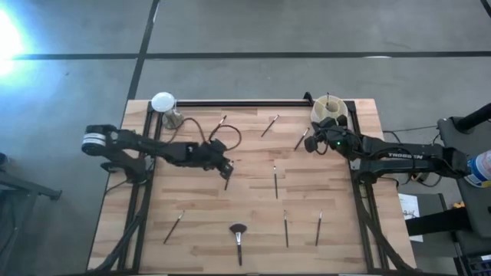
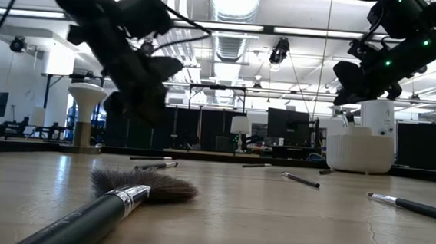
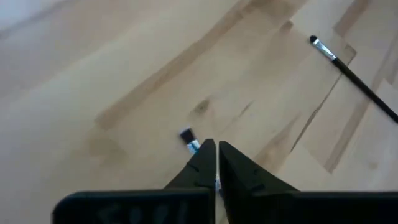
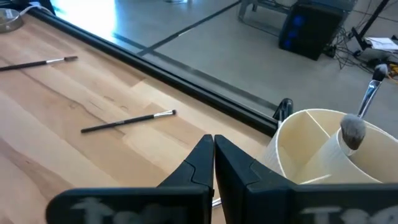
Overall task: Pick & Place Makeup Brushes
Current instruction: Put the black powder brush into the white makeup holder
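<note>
The left tool point(image 3: 216, 163) is clenched empty above a thin makeup brush point(image 3: 188, 140), well apart from the cream holder point(image 1: 330, 110); the right tool point(image 4: 213, 157), clenched empty, hovers just beside that holder.

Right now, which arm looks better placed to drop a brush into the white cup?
Probably the right: its fingers hang right beside the white cup. The left fingers hover above a brush mid-table, farther away.

1. We saw a pale wood-grain table point(image 1: 199, 222).
2. The fluffy brush point(image 1: 238, 232) had a dark head, silver ferrule, black handle.
3. Beside the table's edge, the holder point(image 4: 323, 155) was cream.
</note>
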